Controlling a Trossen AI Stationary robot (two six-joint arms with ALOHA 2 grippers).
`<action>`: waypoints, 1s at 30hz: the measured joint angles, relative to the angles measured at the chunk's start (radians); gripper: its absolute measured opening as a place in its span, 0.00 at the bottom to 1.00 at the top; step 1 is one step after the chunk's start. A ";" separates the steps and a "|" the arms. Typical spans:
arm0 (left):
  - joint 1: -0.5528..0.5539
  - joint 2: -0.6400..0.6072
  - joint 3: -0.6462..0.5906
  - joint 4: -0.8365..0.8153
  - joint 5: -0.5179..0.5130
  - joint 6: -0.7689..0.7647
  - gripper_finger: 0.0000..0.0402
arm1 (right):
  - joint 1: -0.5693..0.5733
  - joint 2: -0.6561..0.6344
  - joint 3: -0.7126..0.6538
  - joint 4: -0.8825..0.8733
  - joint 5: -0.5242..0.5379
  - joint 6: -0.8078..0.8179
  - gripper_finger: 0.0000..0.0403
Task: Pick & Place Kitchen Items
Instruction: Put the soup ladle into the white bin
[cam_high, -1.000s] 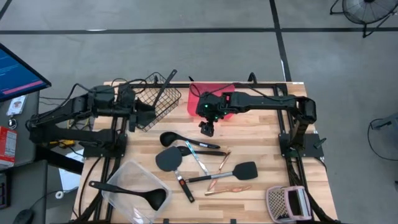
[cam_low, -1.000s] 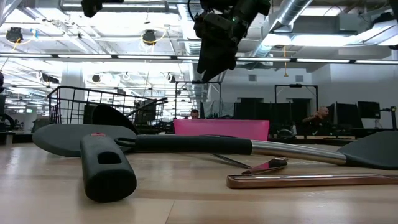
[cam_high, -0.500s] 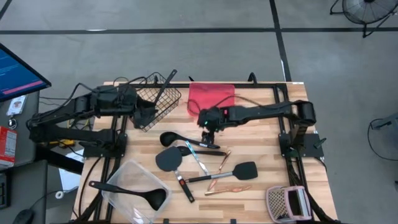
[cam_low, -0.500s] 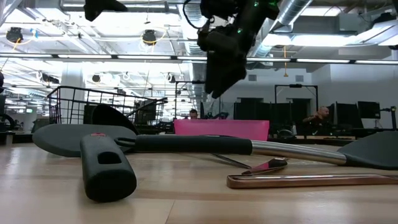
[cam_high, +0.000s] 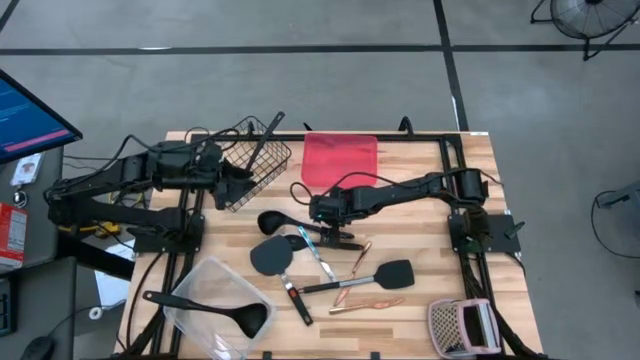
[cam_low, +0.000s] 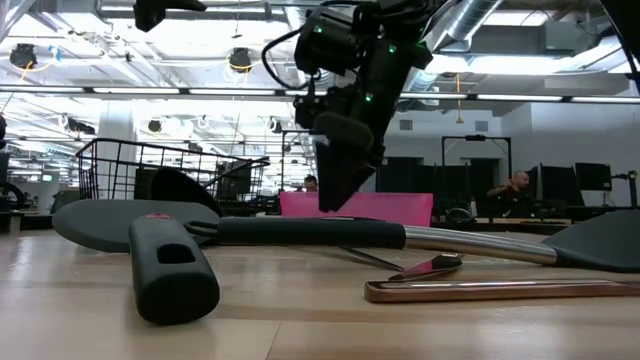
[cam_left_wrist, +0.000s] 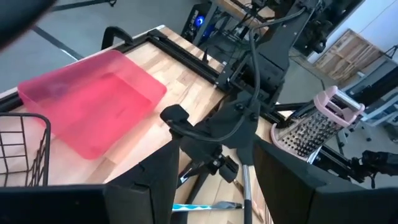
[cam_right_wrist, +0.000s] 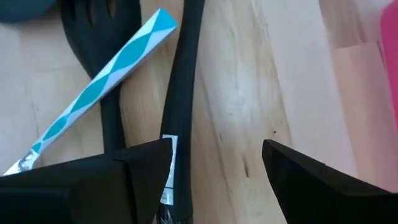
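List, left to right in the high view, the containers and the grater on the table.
Clear tub → black wire basket → red tray → pinkish grater.

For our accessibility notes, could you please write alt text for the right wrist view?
The right gripper, fingers open, hangs close above the wooden table, its left finger beside a long black utensil handle. A slim piece with a blue and white diamond pattern lies across a slotted black utensil, and the red tray's edge shows at one side.
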 joint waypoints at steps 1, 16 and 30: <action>0.000 0.001 0.000 -0.003 0.000 0.000 0.46 | 0.000 0.000 0.000 0.000 0.001 0.001 0.62; 0.000 -0.001 0.000 -0.004 0.001 0.000 0.46 | 0.048 0.000 -0.005 0.038 -0.006 0.041 0.62; 0.000 -0.001 0.000 0.002 0.001 0.000 0.46 | 0.047 0.076 -0.026 0.057 -0.018 0.082 0.37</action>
